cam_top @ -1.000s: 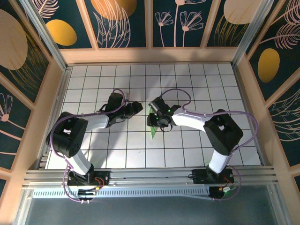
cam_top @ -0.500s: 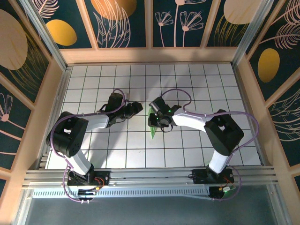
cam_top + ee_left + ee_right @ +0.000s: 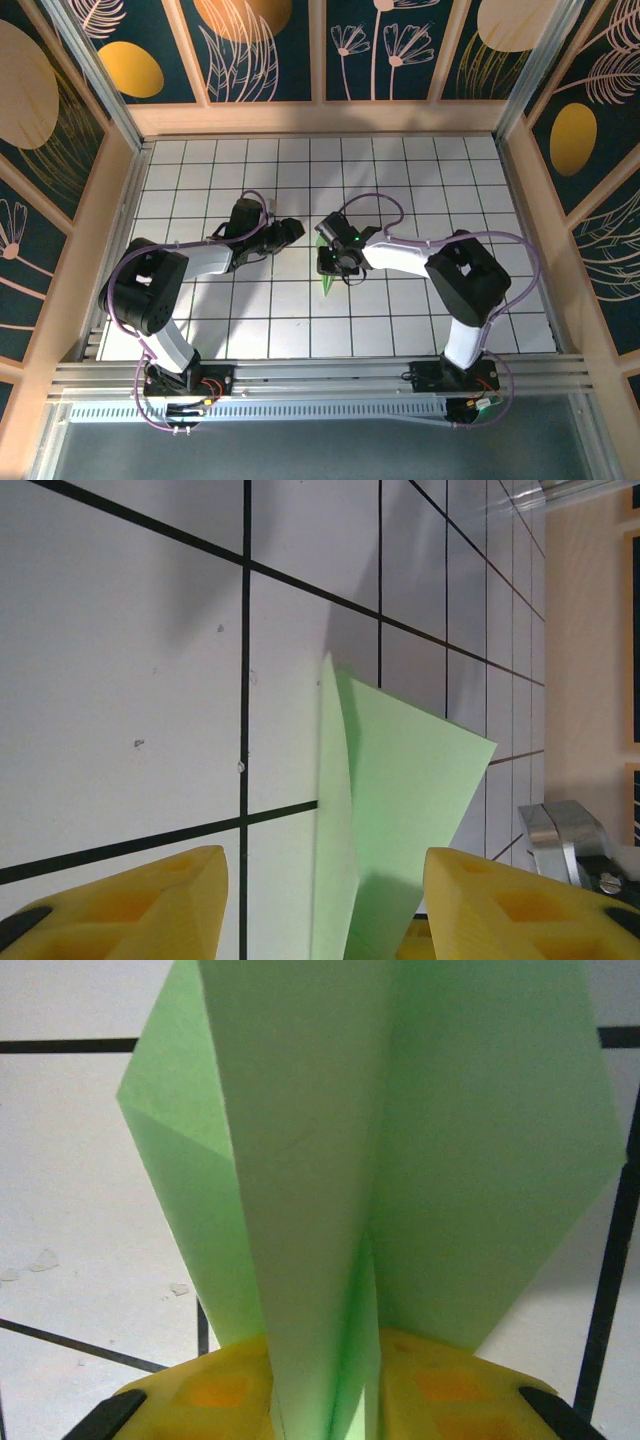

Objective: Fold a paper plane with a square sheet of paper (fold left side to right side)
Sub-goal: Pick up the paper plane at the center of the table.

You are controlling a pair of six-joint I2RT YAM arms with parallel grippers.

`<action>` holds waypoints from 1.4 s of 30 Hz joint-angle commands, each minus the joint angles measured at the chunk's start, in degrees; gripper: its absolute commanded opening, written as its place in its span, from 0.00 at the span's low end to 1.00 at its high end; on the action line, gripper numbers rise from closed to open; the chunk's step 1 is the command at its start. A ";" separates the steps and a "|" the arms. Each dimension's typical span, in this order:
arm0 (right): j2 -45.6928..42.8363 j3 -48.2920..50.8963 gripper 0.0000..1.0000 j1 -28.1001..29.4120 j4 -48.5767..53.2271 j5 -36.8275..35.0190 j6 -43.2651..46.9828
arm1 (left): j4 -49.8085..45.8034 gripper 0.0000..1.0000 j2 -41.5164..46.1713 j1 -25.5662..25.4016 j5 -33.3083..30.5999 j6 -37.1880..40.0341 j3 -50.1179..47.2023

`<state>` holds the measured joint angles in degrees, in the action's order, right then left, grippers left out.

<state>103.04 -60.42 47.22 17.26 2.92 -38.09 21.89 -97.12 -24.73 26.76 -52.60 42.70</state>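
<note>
The plane (image 3: 400, 1140) stands on edge in the right gripper (image 3: 327, 262), which is still closing around its lower fold. Its flaps splay upward from that gripper's yellow pads (image 3: 450, 1390). One pointed end pokes out on the near side of the right gripper, and a sliver of green shows on the far side. The left gripper (image 3: 293, 232) hangs just to the left of the right gripper, released, its fingers (image 3: 130, 900) partly open. The paper sits beyond their tips without being pinched.

The main risk, as I judge it, is the thin paper itself. The grip is narrow and low, so the tall flaps are free to bow or twist. If the right gripper turns or drops quickly, it could bend them off their creases.

If the left gripper moves in and closes, it may catch only one flap. That would drag the layers apart, and the next fold would come out crooked.

If it pushes in without closing, a finger could buckle the sheet or tear it at the crease.

If the right gripper lets go early, the plane would likely fall flat on the table (image 3: 400, 180) and spring partly open.
</note>
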 commanded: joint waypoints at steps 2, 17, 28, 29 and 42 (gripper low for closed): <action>1.39 -2.19 0.25 0.94 2.32 -2.38 -0.23 | 1.01 0.54 -0.48 0.39 1.18 0.65 -0.69; 1.62 -4.35 0.17 1.38 5.57 -4.66 0.28 | 0.88 0.54 0.17 0.39 0.85 0.83 -1.21; 1.67 -4.29 0.09 1.38 6.69 -4.43 0.89 | -0.03 0.54 0.69 0.39 0.44 1.18 -0.78; 1.61 -4.27 0.08 1.37 6.57 -4.32 0.89 | -0.31 0.54 0.79 0.39 0.37 1.34 -0.71; 2.94 -11.62 0.00 -3.46 13.35 -4.19 7.98 | -9.54 0.60 12.40 0.80 -10.42 6.29 -2.98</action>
<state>105.08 -68.03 46.28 26.44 -0.12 -34.11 16.56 -88.95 -24.56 21.32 -49.30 40.82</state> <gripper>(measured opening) 0.054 0.591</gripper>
